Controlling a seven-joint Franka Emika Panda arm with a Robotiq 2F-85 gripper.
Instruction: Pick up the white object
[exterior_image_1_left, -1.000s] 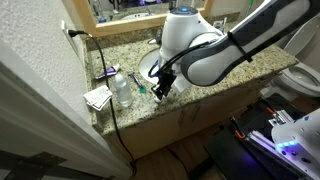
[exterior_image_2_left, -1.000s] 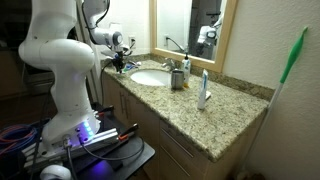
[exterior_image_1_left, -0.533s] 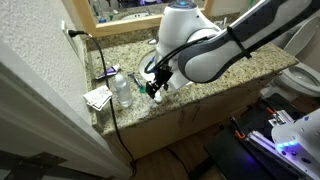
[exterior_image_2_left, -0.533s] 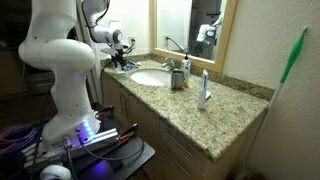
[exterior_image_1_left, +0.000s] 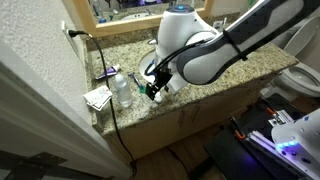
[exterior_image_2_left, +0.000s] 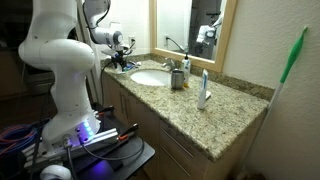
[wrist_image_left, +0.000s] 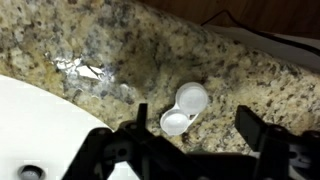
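Observation:
The white object is a small two-cup lens case. It lies flat on the speckled granite counter, just beyond the sink's rim. In the wrist view my gripper is open, one dark finger to the left of the case and the other well off to its right. Neither finger touches the case. Both exterior views show the gripper low over the counter beside the basin, and the first shows the case by the fingertips.
The white sink takes up the counter beside the gripper, with a faucet behind it. A clear bottle, a folded paper and a black cable sit near the counter's end. A cup and an upright tube stand further along.
The gripper has shifted slightly along the counter towards the bottle, and its jaws have spread apart. Nothing else has moved.

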